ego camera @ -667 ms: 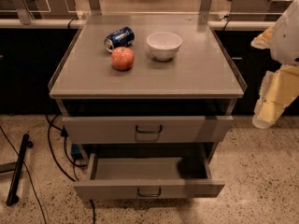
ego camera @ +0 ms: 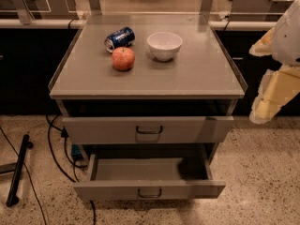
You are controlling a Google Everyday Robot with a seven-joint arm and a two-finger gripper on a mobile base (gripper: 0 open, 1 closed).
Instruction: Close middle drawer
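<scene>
Setting: I am looking down from the front at a grey metal table (ego camera: 201, 74) with drawers under its top, standing on a speckled floor (ego camera: 262, 172).
Middle drawer: the middle drawer (ego camera: 108, 190) is the lower of the two I can see, with a low, flat front. It is pulled well out towards me, farther than the one above, and I can see its grey inside from above. I can make out nothing lying in the part that shows.
Middle drawer handle: a small dark loop handle (ego camera: 149, 192) sits at the centre of that front.
Upper drawer: the upper drawer (ego camera: 197, 129) has a taller front and its own dark handle (ego camera: 149, 130). It stands out only a little from the frame, and its inside is in shadow.
Pincer: the pincer (ego camera: 274, 95) is the cream-coloured piece at the right edge of my view, below a white rounded arm part (ego camera: 288, 29). It hangs beside the table's right side, higher than the table top and well above both drawers. It touches neither drawer nor the table. It is wide open and holding nothing.
Table top: a blue can (ego camera: 119, 38) lies on its side at the back left. A red apple (ego camera: 123, 58) sits just in front of it. A white bowl (ego camera: 164, 45) stands upright to the right of both.
Floor, left: dark cables (ego camera: 56, 153) trail down by the left side of the drawers. A black bar (ego camera: 18, 170) lies further left.
</scene>
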